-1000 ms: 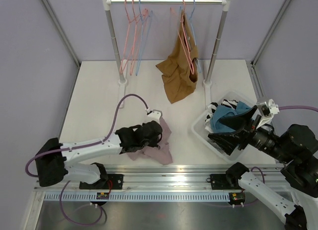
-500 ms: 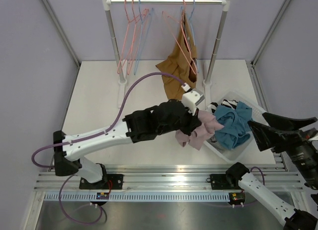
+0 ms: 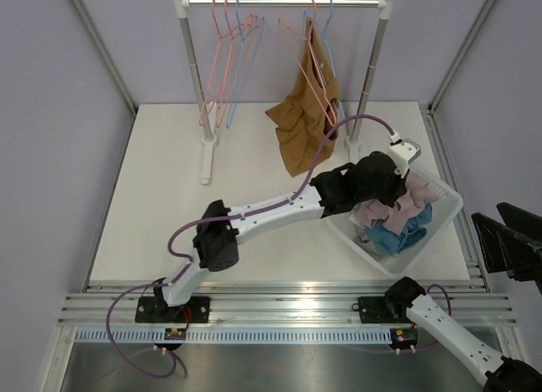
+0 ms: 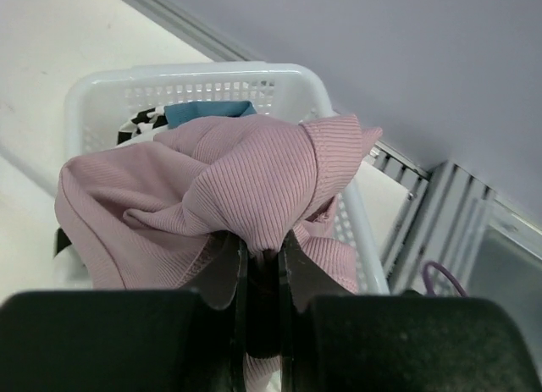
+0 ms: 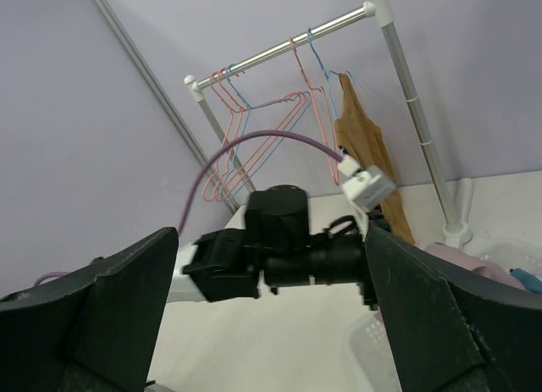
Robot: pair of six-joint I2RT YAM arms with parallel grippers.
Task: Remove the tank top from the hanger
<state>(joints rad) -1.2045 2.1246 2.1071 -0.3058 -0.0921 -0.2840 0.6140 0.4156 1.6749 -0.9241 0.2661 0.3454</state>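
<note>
Where the bench (image 3: pixel 161 180) meets the back wall, a rack (image 3: pixel 279 1) stands with bare pink and blue hangers (image 3: pixel 224 62) bunched toward its left end. Further right on the same rail a brown garment (image 3: pixel 301 129) hangs from a pink hanger, its hem touching the bench. The left arm (image 3: pixel 262 212) reaches from its base across the bench to the right, and its gripper (image 4: pixel 262 255) hangs over the basket (image 3: pixel 449 201). Its jaws are closed narrow on a fold of the pink top (image 4: pixel 229 180): the wrist view shows the ribbed cloth pinched between the two fingers, with the rest bunched in a loose ball just ahead of and above the fingertips and some of it trailing down past them. From above, the pink top lies off any hanger, gathered over the middle of the basket and hiding the fingertips. Under it in the basket lie a blue cloth (image 3: pixel 398 237) and, seen from the wrist, a black-and-white piece (image 4: pixel 140 121) at the far left corner. At the far right, well apart from the basket, the right gripper (image 5: pixel 271 229) is raised clear of the bench with its jaws spread wide and nothing between them.
</note>
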